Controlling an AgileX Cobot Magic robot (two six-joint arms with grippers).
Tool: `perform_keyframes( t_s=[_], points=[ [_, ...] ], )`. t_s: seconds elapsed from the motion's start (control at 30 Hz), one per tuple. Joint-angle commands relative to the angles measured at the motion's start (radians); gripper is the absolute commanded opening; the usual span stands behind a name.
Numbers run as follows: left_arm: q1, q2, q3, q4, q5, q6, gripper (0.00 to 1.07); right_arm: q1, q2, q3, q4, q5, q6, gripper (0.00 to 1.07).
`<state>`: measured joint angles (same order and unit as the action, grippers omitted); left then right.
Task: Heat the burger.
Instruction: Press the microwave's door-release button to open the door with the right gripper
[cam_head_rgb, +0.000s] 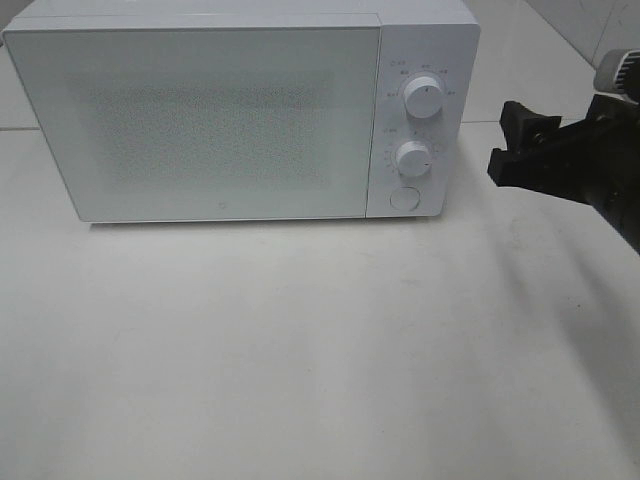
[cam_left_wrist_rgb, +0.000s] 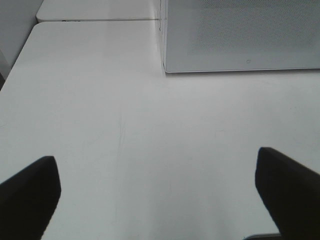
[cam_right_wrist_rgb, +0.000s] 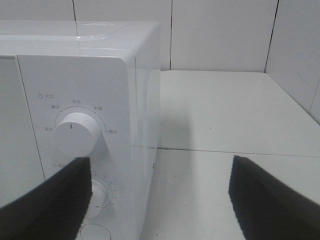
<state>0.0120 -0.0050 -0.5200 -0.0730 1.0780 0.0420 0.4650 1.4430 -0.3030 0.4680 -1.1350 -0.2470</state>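
The burger is out of view in every frame. A white microwave (cam_head_rgb: 200, 120) stands at the back of the table with its frosted door shut. My right gripper (cam_head_rgb: 510, 140) hangs open just right of the control panel, level with the two knobs. In the right wrist view its fingers (cam_right_wrist_rgb: 270, 200) frame the panel's edge, with the upper knob (cam_right_wrist_rgb: 76, 132) and lower knob (cam_right_wrist_rgb: 97, 197) close ahead. My left gripper (cam_left_wrist_rgb: 157, 195) is open and empty over bare table, short of the microwave's front left corner (cam_left_wrist_rgb: 165, 65). It does not show in the exterior high view.
The panel carries an upper knob (cam_head_rgb: 424, 100), a lower knob (cam_head_rgb: 412, 157) and a round button (cam_head_rgb: 404, 197). A white table (cam_head_rgb: 300, 350) spreads in front of the microwave. A tiled wall (cam_right_wrist_rgb: 220, 35) stands behind, and a seam (cam_left_wrist_rgb: 100, 20) divides two tabletops.
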Motion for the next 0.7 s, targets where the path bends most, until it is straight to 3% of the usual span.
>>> perform_keyframes(
  t_s=[0.03, 0.43, 0.7],
  points=[
    [0.003, -0.008, 0.003, 0.001, -0.009, -0.007, 0.98, 0.051, 0.062, 0.0, 0.058, -0.12, -0.018, 0.76],
    [0.003, -0.008, 0.003, 0.001, -0.009, -0.007, 0.98, 0.195, 0.223, -0.02, 0.197, -0.26, 0.038, 0.76],
    [0.003, -0.008, 0.003, 0.001, -0.009, -0.007, 0.98, 0.263, 0.347, -0.117, 0.231, -0.258, 0.038, 0.76]
  ],
)
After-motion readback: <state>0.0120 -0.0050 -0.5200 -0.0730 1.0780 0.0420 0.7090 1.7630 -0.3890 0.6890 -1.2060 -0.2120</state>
